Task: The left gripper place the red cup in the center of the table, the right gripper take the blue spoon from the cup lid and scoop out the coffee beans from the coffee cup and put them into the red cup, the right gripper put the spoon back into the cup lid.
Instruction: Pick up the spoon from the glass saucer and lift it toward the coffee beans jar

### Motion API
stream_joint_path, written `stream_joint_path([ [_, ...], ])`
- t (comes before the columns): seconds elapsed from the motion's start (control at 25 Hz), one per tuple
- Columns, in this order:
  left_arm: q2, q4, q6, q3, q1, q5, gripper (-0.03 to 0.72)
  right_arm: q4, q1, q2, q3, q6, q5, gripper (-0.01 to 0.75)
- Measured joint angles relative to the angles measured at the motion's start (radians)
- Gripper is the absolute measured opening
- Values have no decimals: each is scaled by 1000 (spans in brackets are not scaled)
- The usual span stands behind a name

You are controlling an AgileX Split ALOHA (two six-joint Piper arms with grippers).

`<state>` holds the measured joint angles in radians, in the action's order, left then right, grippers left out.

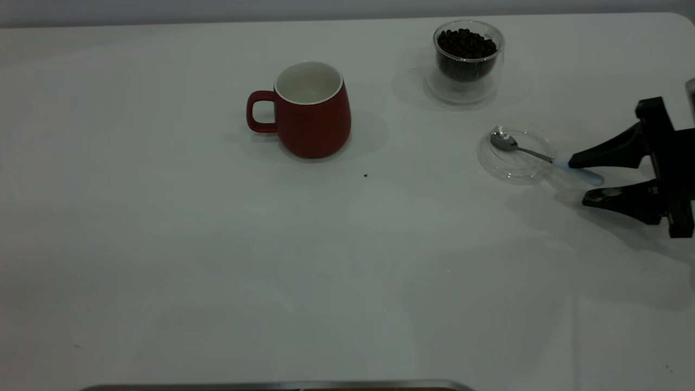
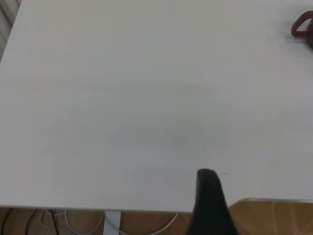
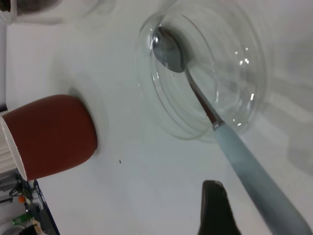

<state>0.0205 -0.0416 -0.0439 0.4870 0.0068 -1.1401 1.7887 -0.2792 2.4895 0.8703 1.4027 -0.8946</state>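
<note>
From the exterior view, you have the red cup (image 1: 311, 109) standing upright and empty toward the middle of the table (image 1: 217, 260), so the first step looks done; no beans show inside it, so scooping seems not yet begun. Beyond and to the right of the red cup, the glass coffee cup (image 1: 468, 61) is heaped with dark beans. Near it, on the side closer to the camera, the clear cup lid (image 1: 516, 153) holds the spoon (image 1: 543, 157): steel bowl in the lid, pale blue handle lying out over the rim. Your right gripper (image 1: 589, 181) is spread wide, one finger touching or just over the handle, the other on the near side of it, nothing grasped. One stray bean (image 1: 365, 175) lies near the red cup. Through the left wrist view, you see bare table, the red cup's handle (image 2: 302, 25) far off, and one finger of the left gripper; you cannot tell its jaw state. Through the right wrist view, the spoon (image 3: 215, 122) lies tilted in the cup lid (image 3: 203, 73), with the red cup (image 3: 51, 134) beside it.
</note>
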Motion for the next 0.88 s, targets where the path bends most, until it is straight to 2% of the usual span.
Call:
stream_joint_path([
  [0.16,0,0,-1,0,0,1,587,0,10,3,7,-10,-4,511],
  [0.36,0,0,-1,0,0,1,587,0,10,3,7,-15,-3,458],
  [0.76,0,0,-1,0,0,1,587,0,10,3,7,-15,-2,219],
  [0.88,0,0,-1,0,0,1,587,0,10,3,8,-13,-16,186],
])
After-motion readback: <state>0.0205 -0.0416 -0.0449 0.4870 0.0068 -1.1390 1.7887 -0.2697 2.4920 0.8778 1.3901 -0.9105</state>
